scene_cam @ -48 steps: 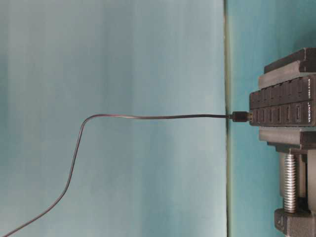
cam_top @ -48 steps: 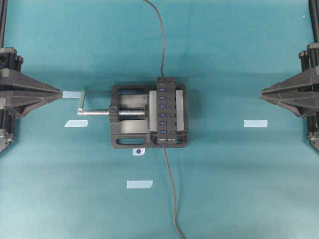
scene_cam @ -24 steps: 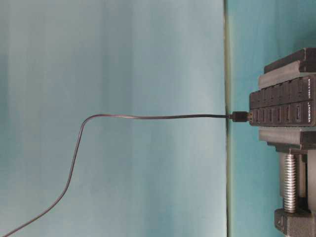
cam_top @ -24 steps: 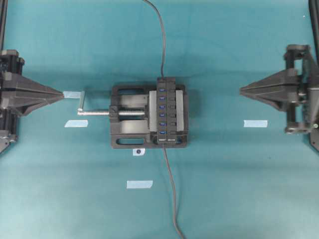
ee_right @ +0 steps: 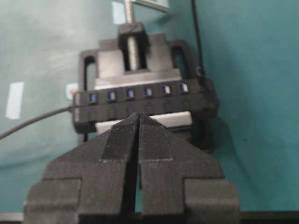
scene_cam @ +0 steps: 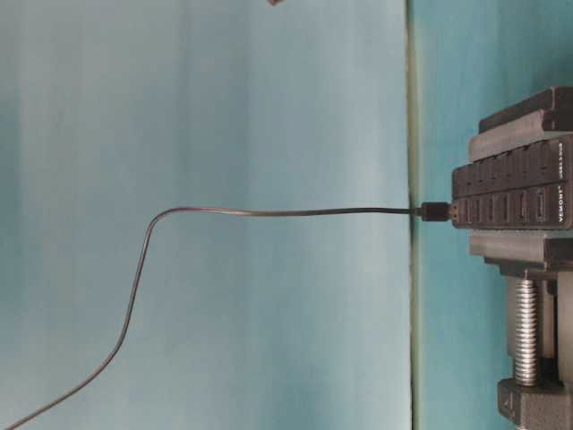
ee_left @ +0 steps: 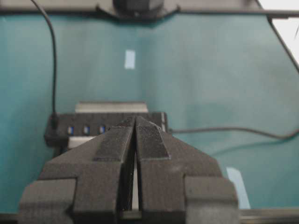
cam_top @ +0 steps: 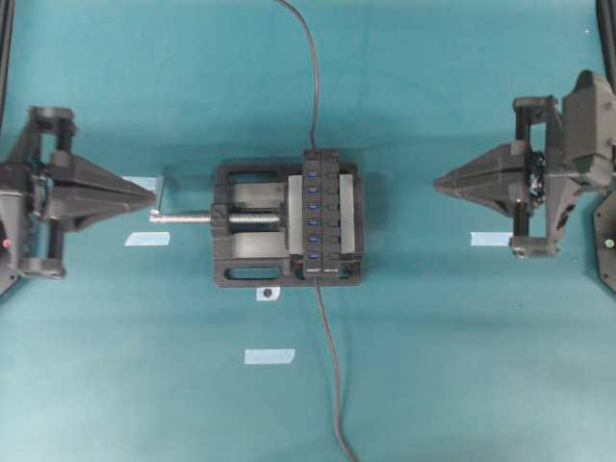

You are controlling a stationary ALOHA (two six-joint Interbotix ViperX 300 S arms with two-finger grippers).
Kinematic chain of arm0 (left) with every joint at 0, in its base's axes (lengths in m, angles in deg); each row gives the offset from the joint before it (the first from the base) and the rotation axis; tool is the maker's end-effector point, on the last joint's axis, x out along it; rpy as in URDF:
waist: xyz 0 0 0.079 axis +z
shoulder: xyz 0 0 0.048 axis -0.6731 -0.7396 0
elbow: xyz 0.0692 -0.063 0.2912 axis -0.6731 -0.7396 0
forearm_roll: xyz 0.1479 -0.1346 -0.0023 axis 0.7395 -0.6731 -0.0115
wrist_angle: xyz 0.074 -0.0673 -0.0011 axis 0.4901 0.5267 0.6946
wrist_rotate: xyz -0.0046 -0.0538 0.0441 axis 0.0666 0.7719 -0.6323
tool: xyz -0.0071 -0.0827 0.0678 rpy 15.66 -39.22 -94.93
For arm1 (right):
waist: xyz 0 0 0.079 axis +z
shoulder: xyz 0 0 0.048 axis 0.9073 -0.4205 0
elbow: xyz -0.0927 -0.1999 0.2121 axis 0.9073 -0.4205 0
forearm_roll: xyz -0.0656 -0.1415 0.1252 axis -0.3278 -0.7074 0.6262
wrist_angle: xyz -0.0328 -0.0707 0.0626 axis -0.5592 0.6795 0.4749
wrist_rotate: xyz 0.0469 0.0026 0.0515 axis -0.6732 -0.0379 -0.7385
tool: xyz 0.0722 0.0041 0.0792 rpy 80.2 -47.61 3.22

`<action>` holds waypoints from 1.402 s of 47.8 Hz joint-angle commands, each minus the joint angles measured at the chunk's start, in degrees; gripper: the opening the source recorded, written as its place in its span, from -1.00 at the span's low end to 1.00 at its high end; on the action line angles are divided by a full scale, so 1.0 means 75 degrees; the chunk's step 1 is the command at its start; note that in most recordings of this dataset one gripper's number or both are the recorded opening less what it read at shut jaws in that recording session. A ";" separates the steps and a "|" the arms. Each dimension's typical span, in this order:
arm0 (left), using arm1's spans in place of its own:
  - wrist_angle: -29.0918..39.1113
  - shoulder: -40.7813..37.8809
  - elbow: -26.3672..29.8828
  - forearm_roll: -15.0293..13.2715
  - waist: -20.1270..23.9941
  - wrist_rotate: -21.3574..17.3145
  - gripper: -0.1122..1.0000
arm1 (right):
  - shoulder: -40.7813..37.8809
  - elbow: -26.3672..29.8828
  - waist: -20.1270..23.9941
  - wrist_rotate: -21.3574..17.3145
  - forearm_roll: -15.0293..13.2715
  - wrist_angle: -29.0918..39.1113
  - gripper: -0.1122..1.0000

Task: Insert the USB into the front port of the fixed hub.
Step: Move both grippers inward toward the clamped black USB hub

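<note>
The fixed hub (cam_top: 321,213) sits clamped lengthwise in a black vise (cam_top: 252,223) at the middle of the teal table (cam_top: 462,366), its row of blue ports facing up in the overhead view. The vise's silver screw (cam_top: 183,218) sticks out toward the left arm, ending beside a strip of pale tape (cam_top: 146,239). The USB (scene_cam: 436,211) is seated in the hub's end face, seen best from table level, where its thin grey cable (scene_cam: 269,212) runs level away from the plug and then droops in a long curve; overhead, that same cable leaves the hub's far end and trails to the top edge. The hub's own dark cable (cam_top: 310,77) exits the near end toward the bottom edge. The left gripper (cam_top: 149,196) hovers just off the screw's handle, its jaws pressed together with nothing between them. The right gripper (cam_top: 438,183) hangs well apart from the vise on the other side, jaws likewise together and empty, pointing at the hub's flank. More tape strips lie about: one (cam_top: 493,239) under the right gripper, one (cam_top: 269,356) in front of the vise, and a small marker with a dark dot (cam_top: 267,293) just beside the vise's near edge. Nothing lies between either gripper and the vise
</note>
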 commanded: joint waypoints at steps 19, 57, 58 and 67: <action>-0.0035 -0.1301 0.0621 0.0023 -0.0188 0.0000 -0.79 | -0.0844 0.0363 -0.0504 -0.0035 -0.0082 -0.0141 -0.84; -0.0855 -0.2813 0.1230 0.0023 -0.0305 0.0000 -0.79 | -0.4160 0.1910 -0.0621 0.0070 -0.0082 -0.1230 -0.84; -0.0844 -0.2801 0.1219 0.0023 -0.0305 0.0000 -0.79 | -0.4160 0.1910 -0.0621 0.0070 -0.0082 -0.1242 -0.84; -0.0820 -0.2766 0.1137 0.0023 -0.0316 0.0023 -0.79 | -0.4113 0.1875 -0.0691 0.0070 -0.0082 -0.1230 -0.84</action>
